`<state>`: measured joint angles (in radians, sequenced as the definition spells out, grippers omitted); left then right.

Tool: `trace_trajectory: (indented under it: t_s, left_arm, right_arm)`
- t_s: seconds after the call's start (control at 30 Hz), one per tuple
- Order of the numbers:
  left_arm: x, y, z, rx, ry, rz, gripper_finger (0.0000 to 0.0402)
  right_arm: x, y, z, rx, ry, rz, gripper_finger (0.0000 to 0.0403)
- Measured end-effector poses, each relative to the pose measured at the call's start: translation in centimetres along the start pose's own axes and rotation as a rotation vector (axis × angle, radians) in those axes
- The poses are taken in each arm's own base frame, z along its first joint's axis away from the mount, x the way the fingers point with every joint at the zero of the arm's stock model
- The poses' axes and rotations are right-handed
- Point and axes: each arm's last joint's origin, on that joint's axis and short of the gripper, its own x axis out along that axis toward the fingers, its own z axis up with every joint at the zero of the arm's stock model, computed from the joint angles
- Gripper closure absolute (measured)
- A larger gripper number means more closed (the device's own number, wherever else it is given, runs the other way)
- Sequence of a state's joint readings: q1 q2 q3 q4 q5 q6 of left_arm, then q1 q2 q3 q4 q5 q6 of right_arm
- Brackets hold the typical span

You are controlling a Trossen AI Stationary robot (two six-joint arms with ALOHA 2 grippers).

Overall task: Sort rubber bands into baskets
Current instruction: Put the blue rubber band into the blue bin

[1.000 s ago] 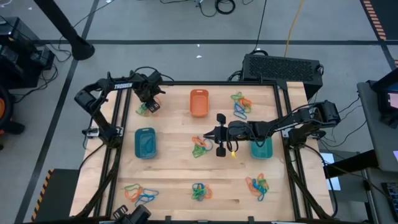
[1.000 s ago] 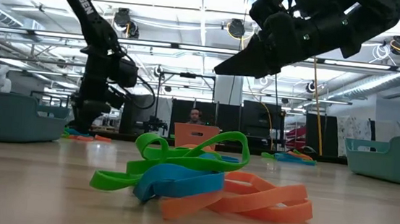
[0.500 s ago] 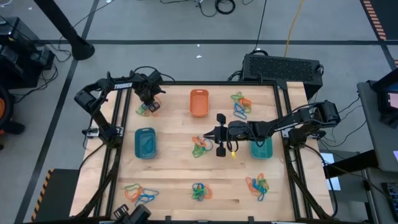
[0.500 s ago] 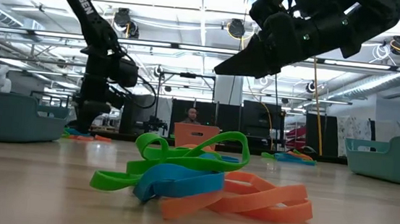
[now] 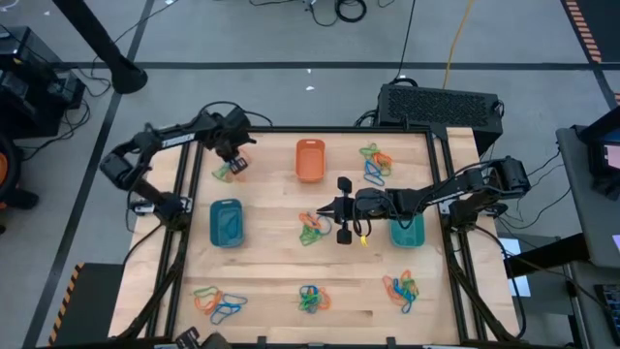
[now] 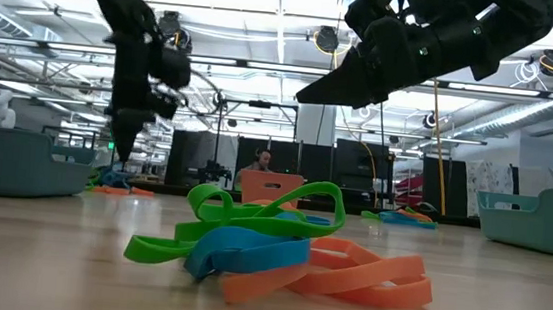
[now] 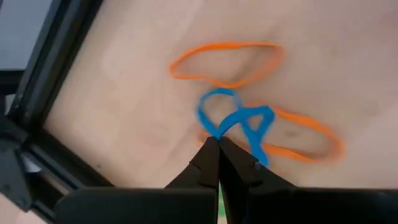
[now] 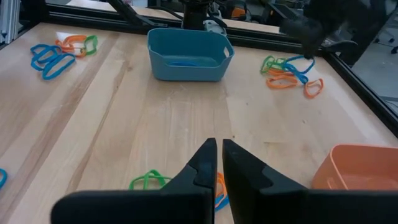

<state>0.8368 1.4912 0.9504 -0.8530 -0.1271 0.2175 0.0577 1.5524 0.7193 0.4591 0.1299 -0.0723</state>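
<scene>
light wooden bench (image 5: 271, 281) with three small plastic tubs: orange basket (image 5: 310, 160) near the far edge, blue basket (image 5: 226, 223) towards the left edge, teal-green basket (image 5: 407, 231) towards the right edge.

left gripper (image 7: 217, 144) works at the far left corner. its fingers are pressed together on a thin blue rubber band (image 7: 239, 121), the tips meeting where the loop crosses itself; two orange rubber bands (image 7: 227, 60) lie flat on the wood just beside it. whether the blue loop is lifted clear of the wood i cannot tell.

right gripper (image 8: 217, 155) hangs over the middle of the bench, fingers nearly together with nothing between them, above the centre clump of green, blue and orange rubber bands (image 6: 284, 246).

progress, as a judgement: early. the blue basket shows something blue on its floor in the right wrist view, possibly one band; what the orange and teal-green tubs hold i cannot tell. still loose: mixed piles at the far left corner (image 5: 230, 168), by the far right corner (image 5: 375, 162), at the centre (image 5: 312, 228), and three along the near edge, left (image 5: 217, 301), middle (image 5: 311, 299) and right (image 5: 401, 288). nearly all the sorting is left. the step in hand looks like a pick of the blue band, bound for the blue basket, near that corner.
</scene>
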Motion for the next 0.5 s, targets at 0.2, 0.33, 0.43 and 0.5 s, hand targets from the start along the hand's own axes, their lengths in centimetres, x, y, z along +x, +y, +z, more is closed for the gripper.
trace_trajectory:
  t_s: [0.2, 0.33, 0.43, 0.5]
  left_arm:
    - [-4.2, -2.1, -1.5, 0.007, -0.118, -0.035, 0.0399]
    - [-6.5, -3.5, -2.8, -0.007, -0.171, -0.059, 0.0399]
    - [-7.6, -4.7, -4.2, -0.032, -0.142, -0.133, 0.0399]
    - [-8.1, -5.6, -4.9, -0.051, -0.11, -0.175, 0.0399]
  right_arm:
    - [0.0, 0.0, 0.0, 0.0, 0.0, 0.0, 0.0385]
    - [0.0, 0.0, 0.0, 0.0, 0.0, 0.0, 0.0385]
    - [0.0, 0.0, 0.0, 0.0, 0.0, 0.0, 0.0385]
    - [0.0, 0.0, 0.0, 0.0, 0.0, 0.0, 0.0385]
